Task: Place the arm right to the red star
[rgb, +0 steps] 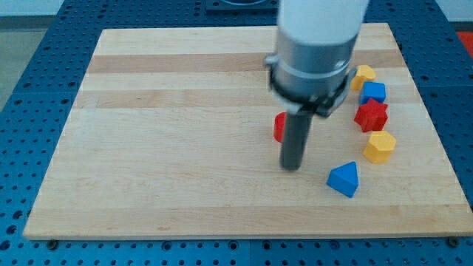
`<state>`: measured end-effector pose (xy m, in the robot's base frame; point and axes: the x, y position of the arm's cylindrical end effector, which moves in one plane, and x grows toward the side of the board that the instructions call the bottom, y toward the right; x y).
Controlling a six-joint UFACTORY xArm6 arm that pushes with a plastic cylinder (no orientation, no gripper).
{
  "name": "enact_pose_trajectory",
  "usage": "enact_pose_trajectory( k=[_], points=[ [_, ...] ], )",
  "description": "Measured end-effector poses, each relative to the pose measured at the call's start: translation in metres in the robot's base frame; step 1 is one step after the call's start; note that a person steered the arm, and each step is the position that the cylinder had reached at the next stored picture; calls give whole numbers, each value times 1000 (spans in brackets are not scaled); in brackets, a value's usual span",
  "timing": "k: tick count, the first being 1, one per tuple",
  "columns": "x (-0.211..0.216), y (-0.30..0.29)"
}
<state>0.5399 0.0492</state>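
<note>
The red star point(371, 115) lies near the board's right edge, between a blue block point(374, 92) above it and a yellow hexagonal block point(380, 147) below it. My tip point(291, 166) rests on the wooden board point(170, 133), well to the left of the red star and slightly below it. A red block point(279, 126) sits just left of the rod, partly hidden by it; its shape cannot be made out. A blue triangular block point(344, 179) lies to the right of my tip and a little below it.
A yellow block point(363, 75) sits at the top of the right-hand cluster, touching the blue block. The arm's grey and white body point(314, 52) hides part of the board's upper middle. A blue perforated table surrounds the board.
</note>
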Motion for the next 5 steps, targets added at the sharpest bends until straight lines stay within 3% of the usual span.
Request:
enact_pose_trajectory(
  k=[2, 3, 4, 5],
  points=[
    [4, -3],
    [54, 2],
    [78, 16],
    [77, 93]
  ],
)
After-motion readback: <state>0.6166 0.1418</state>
